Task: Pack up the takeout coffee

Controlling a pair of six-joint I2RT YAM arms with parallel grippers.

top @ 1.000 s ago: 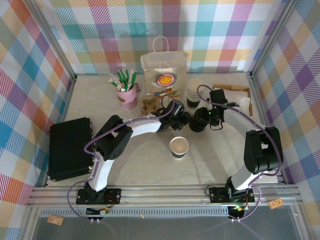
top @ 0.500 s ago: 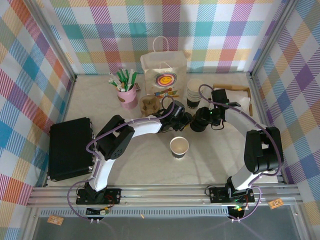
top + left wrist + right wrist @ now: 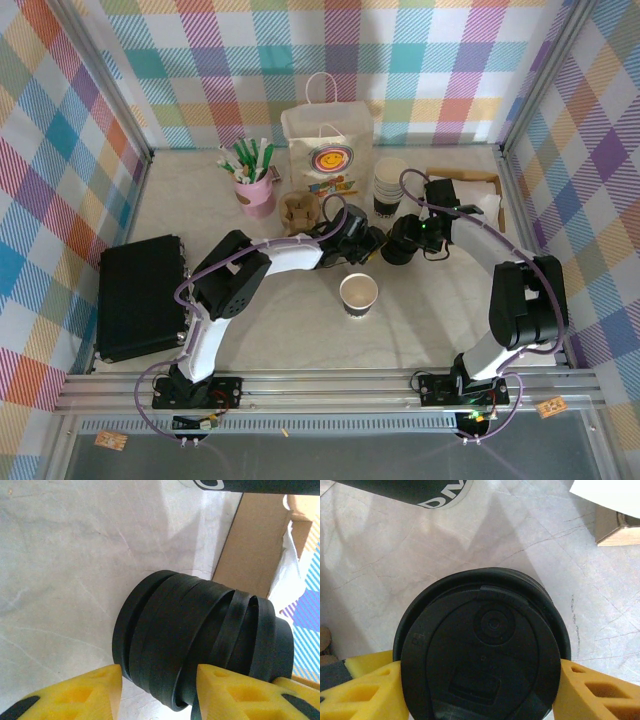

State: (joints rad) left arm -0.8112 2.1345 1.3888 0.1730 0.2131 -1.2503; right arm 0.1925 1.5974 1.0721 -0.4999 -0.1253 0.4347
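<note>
Barely anything has moved in the last second. The right end effector (image 3: 480, 680) has drifted a touch to the right, carrying the stack of black lids (image 3: 485, 640) with it. The left end effector (image 3: 160, 672) followed and eased its jaws a hair.

Right: clamped across the stack's width, pads (image 3: 375, 680) touching the rim on both sides. The stack appears lifted off the bench (image 3: 430, 320).

Left: about half closed, fingers (image 3: 75, 695) straddling the end few lids directly ahead of it. I cannot tell whether they pinch or merely bracket.

The takeout coffee cup (image 3: 358, 293) stands upright on the bench, back toward the bases from both end effectors and nearer the left one. It has no lid on and nothing touches it.

Reading: this is the lid-separation step, and the slight loosening looks like a re-grip, not a freed lid. No single lid is off yet. Capping is still to do, then bagging, presumably in the paper bag (image 3: 328, 140) beyond the end effectors.
</note>
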